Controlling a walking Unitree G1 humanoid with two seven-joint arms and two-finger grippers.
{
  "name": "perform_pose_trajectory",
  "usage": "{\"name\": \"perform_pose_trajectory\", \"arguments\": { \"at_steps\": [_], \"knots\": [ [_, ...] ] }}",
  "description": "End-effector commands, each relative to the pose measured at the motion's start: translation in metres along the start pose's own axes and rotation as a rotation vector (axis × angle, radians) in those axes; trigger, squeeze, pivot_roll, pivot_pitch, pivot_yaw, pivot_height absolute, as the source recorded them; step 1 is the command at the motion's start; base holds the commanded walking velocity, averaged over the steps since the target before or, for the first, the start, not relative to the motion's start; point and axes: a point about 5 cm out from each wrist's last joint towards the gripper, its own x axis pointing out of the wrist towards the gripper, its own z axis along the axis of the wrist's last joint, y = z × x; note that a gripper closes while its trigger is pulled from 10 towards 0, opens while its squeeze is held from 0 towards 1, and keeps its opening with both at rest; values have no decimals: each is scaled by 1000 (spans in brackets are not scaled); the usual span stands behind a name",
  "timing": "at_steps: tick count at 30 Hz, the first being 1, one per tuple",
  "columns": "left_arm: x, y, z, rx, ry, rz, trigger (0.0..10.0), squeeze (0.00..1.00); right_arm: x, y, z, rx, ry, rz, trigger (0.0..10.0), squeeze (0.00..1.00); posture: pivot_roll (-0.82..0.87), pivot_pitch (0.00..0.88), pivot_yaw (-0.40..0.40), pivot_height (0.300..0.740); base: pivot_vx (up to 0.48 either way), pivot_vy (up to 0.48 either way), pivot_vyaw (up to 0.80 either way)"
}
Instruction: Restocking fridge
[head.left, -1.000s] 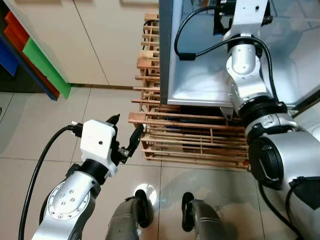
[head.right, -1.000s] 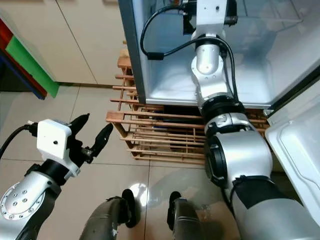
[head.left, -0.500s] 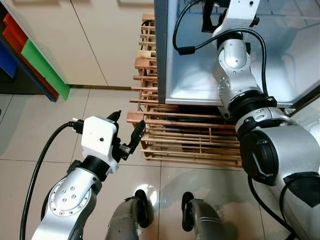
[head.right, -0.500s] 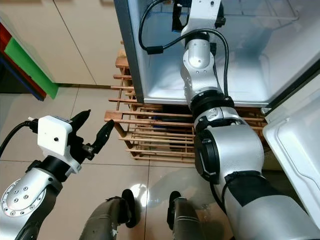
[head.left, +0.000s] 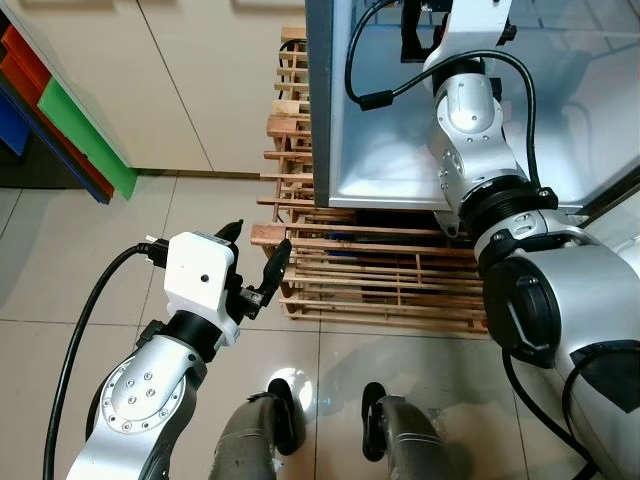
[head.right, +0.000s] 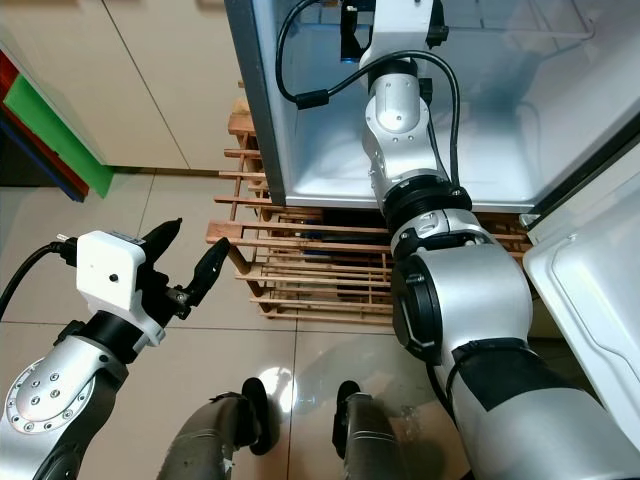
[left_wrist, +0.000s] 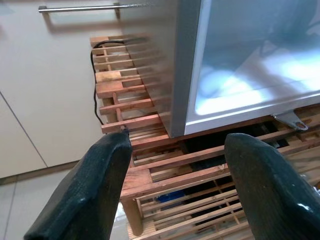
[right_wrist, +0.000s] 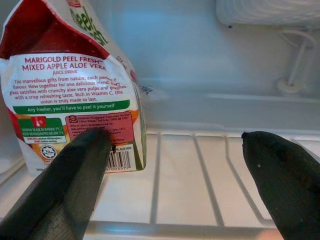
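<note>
Red-and-white juice carton (right_wrist: 75, 95) stands on the fridge's white wire shelf (right_wrist: 175, 185), released; right gripper (right_wrist: 175, 175) open just beside it. Left gripper (head.left: 255, 270) open, empty, outside the fridge; further stock apparently remains unfetched.

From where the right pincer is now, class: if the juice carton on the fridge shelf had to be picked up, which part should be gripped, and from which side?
Grip the juice carton across its flat lower body, below the slanted gable top, which would likely slip. It stands upright on the wire shelf, printed face toward the open right pincer, so come in level from the front, shifting toward the carton, one finger on each side wall.
</note>
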Motion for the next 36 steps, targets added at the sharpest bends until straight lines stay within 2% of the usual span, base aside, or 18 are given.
{"name": "perform_pose_trajectory", "arguments": {
  "at_steps": [1, 2, 5, 8, 10, 15, 19, 21, 24, 25, 26, 28, 29, 30, 32, 34, 35, 36],
  "knots": [
    [0, -2, -6, -4, 20, 3, 10000, 0, 0, 7, 1, 32, -3, 30, 10000, 0, 106, 295, -17, 740, 0, 0, 0],
    [3, -2, -7, -12, 12, 0, 10000, 0, -3, 6, -1, 72, -11, 35, 10000, 0, 92, 279, -25, 740, 0, 0, 0],
    [7, -3, -8, -19, 2, -2, 10000, 0, -6, 4, -2, 91, -36, 33, 10000, 0, 77, 254, -35, 740, 0, 0, 0],
    [17, -4, -10, -33, -19, 0, 10000, 0, -16, -1, -10, 90, -62, 29, 10000, 0, 49, 208, -47, 740, 0, 0, 0],
    [28, -4, -10, -40, -41, -8, 10000, 0, -27, -8, -17, 87, -75, 24, 10000, 0, 11, 153, -50, 740, 0, 0, 0],
    [46, -7, -11, -51, -73, -45, 10000, 0, -51, -30, -19, 35, -122, -4, 10000, 0, -43, 97, -35, 740, 0, 0, 0],
    [54, -9, -12, -55, -82, -66, 10000, 0, -63, -44, -30, 10, -90, -21, 10000, 0, -74, 66, -22, 740, 0, 0, 0],
    [62, -11, -14, -87, -84, -78, 10000, 0, -85, -57, -38, 17, -59, -31, 10000, 0, -97, 44, -6, 740, 0, 0, 0],
    [69, -9, -18, -114, -74, -87, 10000, 0, -108, -62, -42, 10, -33, -14, 10000, 0, -108, 30, 10, 740, 0, 0, 0],
    [70, -7, -21, -115, -60, -86, 10000, 0, -123, -67, -51, -1, 7, -14, 10000, 0, -111, 23, 23, 740, 0, 0, 0],
    [70, -7, -21, -115, -60, -86, 10000, 0, -123, -67, -51, -1, 7, -14, 10000, 0, -111, 23, 23, 740, 0, 0, 0],
    [71, -3, -22, -126, -56, -76, 10000, 0, -143, -70, -62, 9, 64, -17, 10000, 0, -120, 20, 36, 740, 0, 0, 0],
    [72, -2, -23, -138, -55, -69, 10000, 0, -153, -68, -65, 26, 79, 7, 10000, 0, -124, 16, 39, 740, 0, 0, 0],
    [74, 0, -24, -155, -56, -45, 10000, 0, -168, -59, -67, 56, 91, 88, 10000, 0, -130, 12, 40, 740, 0, 0, 0],
    [77, 3, -26, -175, -51, -13, 10000, 0, -182, -54, -72, 54, 135, 140, 10000, 0, -133, 11, 39, 740, 0, 0, 0],
    [77, 7, -29, -162, -39, 29, 10000, 0, -198, -55, -82, 34, 204, 180, 10000, 0, -131, 10, 34, 740, 0, 0, 0],
    [77, 7, -29, -162, -39, 29, 10000, 0, -198, -55, -82, 34, 204, 180, 10000, 0, -131, 10, 34, 740, 0, 0, 0],
    [63, 20, -53, -8, 43, 83, 10000, 0, -228, -71, -111, -64, 354, 211, 10000, 0, -136, 11, 27, 740, 0, 0, 0]
  ]
}}
